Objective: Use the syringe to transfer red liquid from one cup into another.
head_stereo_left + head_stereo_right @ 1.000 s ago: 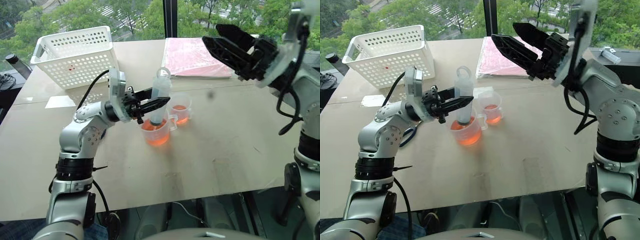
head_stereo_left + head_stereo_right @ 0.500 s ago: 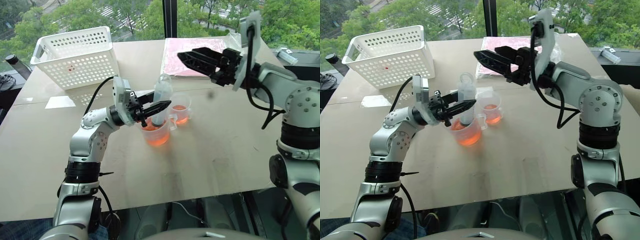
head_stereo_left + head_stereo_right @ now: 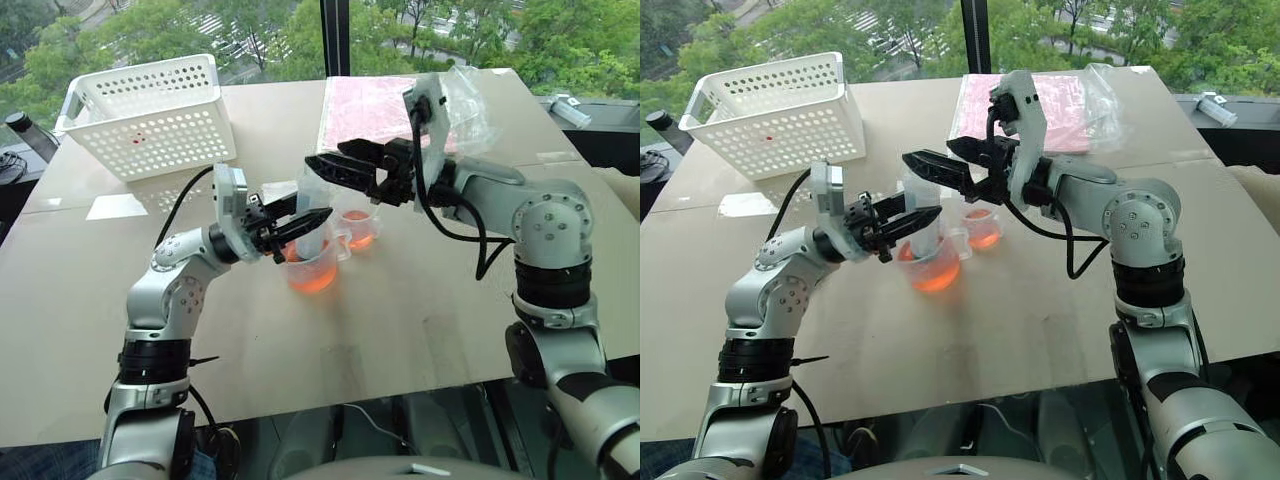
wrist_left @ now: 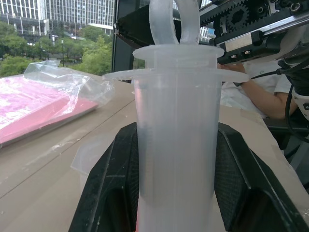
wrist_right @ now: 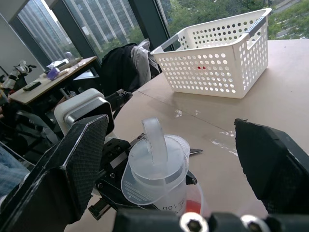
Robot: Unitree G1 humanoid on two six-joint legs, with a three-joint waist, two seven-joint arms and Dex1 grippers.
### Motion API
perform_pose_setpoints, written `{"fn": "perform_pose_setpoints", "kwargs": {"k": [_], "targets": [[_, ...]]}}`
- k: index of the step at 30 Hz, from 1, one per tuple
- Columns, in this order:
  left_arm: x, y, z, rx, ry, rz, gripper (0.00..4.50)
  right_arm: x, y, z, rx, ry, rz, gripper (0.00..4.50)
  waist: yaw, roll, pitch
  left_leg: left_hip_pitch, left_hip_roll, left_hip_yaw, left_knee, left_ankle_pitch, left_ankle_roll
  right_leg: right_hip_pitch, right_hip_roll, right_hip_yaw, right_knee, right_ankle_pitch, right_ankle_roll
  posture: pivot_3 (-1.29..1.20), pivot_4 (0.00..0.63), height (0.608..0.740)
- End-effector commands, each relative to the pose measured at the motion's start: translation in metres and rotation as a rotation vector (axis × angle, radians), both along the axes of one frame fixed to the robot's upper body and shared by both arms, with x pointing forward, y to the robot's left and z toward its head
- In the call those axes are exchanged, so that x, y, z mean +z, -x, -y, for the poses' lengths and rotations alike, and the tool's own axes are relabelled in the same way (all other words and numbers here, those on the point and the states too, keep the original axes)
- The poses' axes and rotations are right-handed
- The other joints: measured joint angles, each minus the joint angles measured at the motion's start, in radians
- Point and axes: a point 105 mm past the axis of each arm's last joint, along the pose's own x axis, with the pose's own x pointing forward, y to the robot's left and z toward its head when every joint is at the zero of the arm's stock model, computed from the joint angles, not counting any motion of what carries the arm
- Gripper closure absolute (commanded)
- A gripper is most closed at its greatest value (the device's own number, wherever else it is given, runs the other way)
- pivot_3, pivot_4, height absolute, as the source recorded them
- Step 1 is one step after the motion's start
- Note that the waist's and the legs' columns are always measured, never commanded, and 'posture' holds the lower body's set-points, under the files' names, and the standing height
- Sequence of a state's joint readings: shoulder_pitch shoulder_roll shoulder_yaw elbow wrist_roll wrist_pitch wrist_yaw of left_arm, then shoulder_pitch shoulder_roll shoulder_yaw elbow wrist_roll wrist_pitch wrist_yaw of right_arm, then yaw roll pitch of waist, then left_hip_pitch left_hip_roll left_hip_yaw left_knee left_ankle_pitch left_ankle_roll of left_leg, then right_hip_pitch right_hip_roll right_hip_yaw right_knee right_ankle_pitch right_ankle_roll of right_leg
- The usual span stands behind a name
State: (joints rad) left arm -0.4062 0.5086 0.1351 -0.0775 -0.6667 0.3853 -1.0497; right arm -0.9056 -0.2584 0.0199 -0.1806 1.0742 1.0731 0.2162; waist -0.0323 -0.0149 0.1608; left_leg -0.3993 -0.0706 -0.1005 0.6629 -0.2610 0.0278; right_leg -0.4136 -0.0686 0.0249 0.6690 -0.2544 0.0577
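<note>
Syringe (image 3: 312,205) stands upright in the larger cup (image 3: 312,268) of red liquid (image 3: 312,278), clamped by the left gripper (image 3: 303,220) to steady it, while the right gripper (image 3: 325,166), fingers apart, hovers above its plunger ring, probably to pull it.

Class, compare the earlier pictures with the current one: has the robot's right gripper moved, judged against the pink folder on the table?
Yes. The right gripper has swung leftward and down from beside the pink folder to just above the syringe, its jaws open.
</note>
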Motion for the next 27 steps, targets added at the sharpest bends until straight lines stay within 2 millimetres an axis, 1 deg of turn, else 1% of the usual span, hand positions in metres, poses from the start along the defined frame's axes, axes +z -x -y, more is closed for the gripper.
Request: {"fn": "perform_pose_setpoints", "kwargs": {"k": [1, 2, 3, 4, 5, 6, 7, 8, 18, 21, 22, 23, 25, 26, 27], "targets": [[0.006, 0.004, -0.004, 0.008, -0.007, 0.026, 3.07, 0.008, 0.007, -0.004, 0.031, -0.01, 0.068, 1.29, -0.004, 0.0, 0.0, 0.0, 0.0, 0.0, 0.0, 0.0, 0.0, 0.0, 0.0, 0.0, 0.0, 0.0, 0.0, 0.0, 0.15, 0.74], [0.006, 0.004, -0.005, 0.009, -0.008, 0.025, 3.07, 0.007, 0.008, -0.005, 0.041, -0.006, 0.068, 1.74, -0.006, 0.0, 0.0, 0.0, 0.0, 0.0, 0.0, 0.0, 0.0, 0.0, 0.0, 0.0, 0.0, 0.0, 0.0, 0.0, 0.15, 0.74], [0.006, 0.003, -0.005, 0.012, -0.006, 0.024, 3.07, 0.007, 0.009, -0.006, 0.053, -0.006, 0.065, 2.31, -0.006, 0.0, 0.0, 0.0, 0.0, 0.0, 0.0, 0.0, 0.0, 0.0, 0.0, 0.0, 0.001, 0.0, 0.0, 0.0, 0.15, 0.74], [0.007, 0.003, -0.005, 0.012, -0.005, 0.023, 3.07, 0.006, 0.01, -0.007, 0.059, -0.006, 0.062, 2.7, -0.007, 0.0, 0.0, 0.0, 0.0, 0.0, 0.0, 0.0, 0.0, 0.0, 0.0, 0.0, 0.001, 0.0, 0.0, 0.0, 0.15, 0.74], [0.006, 0.003, -0.004, 0.008, -0.008, 0.024, 3.07, 0.006, 0.011, -0.008, 0.069, -0.003, 0.064, 3.29, -0.009, 0.0, 0.0, 0.0, 0.0, 0.0, 0.0, 0.0, 0.0, 0.0, 0.0, 0.0, 0.001, 0.0, 0.0, 0.0, 0.15, 0.74], [0.006, 0.003, -0.004, 0.007, -0.008, 0.023, 3.07, 0.005, 0.012, -0.01, 0.084, -0.001, 0.065, 3.68, -0.009, 0.0, 0.0, 0.0, 0.0, 0.0, 0.0, 0.0, 0.0, 0.0, 0.0, 0.0, 0.001, 0.0, 0.0, 0.0, 0.15, 0.74], [0.007, 0.003, -0.004, 0.006, -0.008, 0.023, 3.07, 0.005, 0.013, -0.011, 0.09, -0.001, 0.064, 4.19, -0.009, 0.0, 0.0, 0.0, 0.0, 0.0, 0.0, 0.0, 0.0, 0.0, 0.0, 0.0, 0.001, 0.0, 0.0, 0.0, 0.15, 0.74], [0.006, 0.003, -0.004, 0.004, -0.009, 0.022, 3.07, 0.005, 0.013, -0.013, 0.089, -0.006, 0.059, 4.35, -0.009, 0.0, 0.0, 0.0, 0.0, 0.0, 0.0, 0.0, 0.0, 0.0, 0.0, 0.0, 0.001, 0.0, 0.0, 0.0, 0.15, 0.74], [0.007, 0.003, -0.004, 0.005, -0.008, 0.023, 3.07, -0.001, 0.013, -0.02, 0.091, 0.01, 0.045, 4.35, -0.009, 0.0, 0.0, 0.001, 0.0, 0.0, 0.0, 0.0, 0.0, 0.0, 0.0, 0.0, 0.001, 0.0, 0.0, 0.0, 0.15, 0.74], [0.006, 0.004, -0.005, 0.006, -0.009, 0.021, 3.07, 0.003, 0.01, -0.019, 0.067, -0.036, 0.037, 4.35, -0.009, 0.0, 0.0, 0.001, 0.0, 0.0, 0.0, 0.0, 0.0, 0.0, 0.0, 0.0, 0.001, 0.0, 0.0, 0.0, 0.15, 0.74], [0.006, 0.004, -0.005, 0.007, -0.009, 0.02, 3.07, 0.006, 0.009, -0.018, 0.063, -0.058, 0.036, 4.35, -0.009, 0.0, 0.0, 0.001, 0.0, 0.0, 0.0, 0.0, 0.0, 0.0, 0.0, 0.0, 0.001, 0.0, 0.0, 0.0, 0.15, 0.74], [0.005, 0.004, -0.006, 0.006, -0.012, 0.017, 3.07, 0.014, 0.009, -0.017, 0.064, -0.102, 0.043, 4.35, -0.009, 0.0, 0.0, 0.001, 0.0, 0.0, 0.0, 0.0, 0.0, 0.0, 0.0, 0.0, 0.001, 0.0, 0.0, 0.0, 0.15, 0.74], [0.002, 0.005, -0.006, 0.004, -0.021, 0.008, 3.07, 0.042, 0.016, -0.013, 0.109, -0.235, 0.087, 4.35, -0.009, 0.001, 0.0, 0.001, 0.0, 0.0, 0.0, 0.0, 0.0, -0.001, 0.0, 0.0, 0.001, 0.0, 0.0, 0.0, 0.15, 0.74], [0.0, 0.006, -0.006, 0.001, -0.031, 0.007, 3.07, 0.052, 0.02, -0.01, 0.136, -0.291, 0.089, 4.35, -0.009, 0.001, 0.001, 0.001, 0.0, 0.0, 0.0, 0.0, 0.0, -0.001, 0.0, 0.001, 0.001, 0.0, 0.0, 0.0, 0.15, 0.74], [-0.002, 0.007, -0.006, -0.002, -0.035, 0.005, 3.07, 0.058, 0.023, -0.008, 0.154, -0.319, 0.101, 4.35, -0.009, 0.001, 0.001, 0.001, 0.0, 0.0, -0.001, 0.0, 0.0, -0.001, 0.0, 0.0, 0.001, 0.0, 0.0, 0.0, 0.15, 0.74]]}}
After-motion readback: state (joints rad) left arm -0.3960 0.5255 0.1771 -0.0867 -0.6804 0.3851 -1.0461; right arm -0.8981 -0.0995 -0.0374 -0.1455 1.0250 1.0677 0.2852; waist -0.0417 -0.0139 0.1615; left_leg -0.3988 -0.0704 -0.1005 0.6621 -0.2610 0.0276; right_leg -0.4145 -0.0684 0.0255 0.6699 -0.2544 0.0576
